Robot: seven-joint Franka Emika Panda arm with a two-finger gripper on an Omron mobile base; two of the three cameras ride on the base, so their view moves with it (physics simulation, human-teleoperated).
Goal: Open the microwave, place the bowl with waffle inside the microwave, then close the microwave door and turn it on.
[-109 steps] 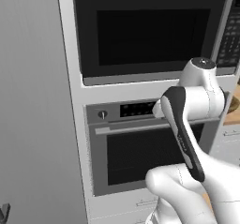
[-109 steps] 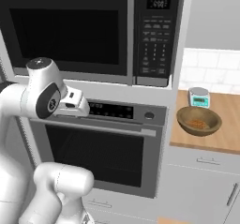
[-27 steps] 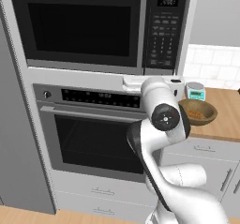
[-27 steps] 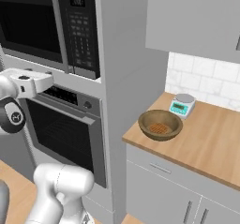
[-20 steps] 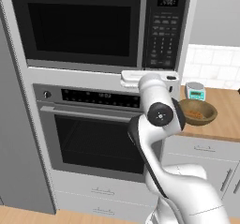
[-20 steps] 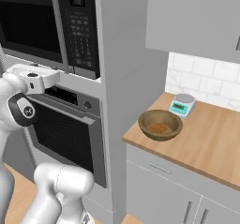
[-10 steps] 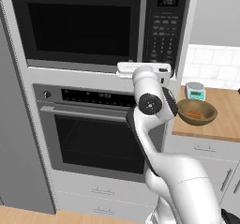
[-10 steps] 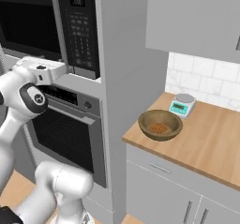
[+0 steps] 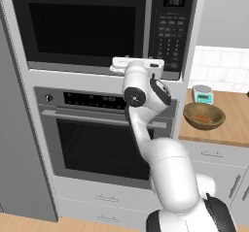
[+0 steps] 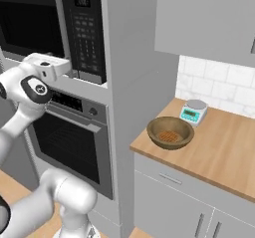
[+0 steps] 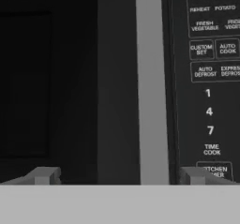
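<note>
**Hand raised to the microwave's lower edge**

Since a second and a half ago the white hand has climbed from in front of the oven's control strip to the bottom edge of the microwave (image 9: pixel 104 27), while the base has stayed put. The gripper (image 11: pixel 117 175) now faces the microwave door (image 9: pixel 80 24) with its jaws spread wide — one fingertip (image 11: pixel 43 176) sits before the dark glass, the other before the keypad (image 11: pixel 213 78), and the slim vertical handle (image 11: pixel 151 85) stands between them. Nothing is held, and the door is shut.

The bowl with waffle (image 10: pixel 170 132) rests on the wooden counter (image 10: pixel 224 147) to the right of the oven column, just in front of the teal and white kitchen scale (image 10: pixel 193 111) — well apart from the hand. The steel oven (image 9: pixel 97 134) below is closed.
</note>
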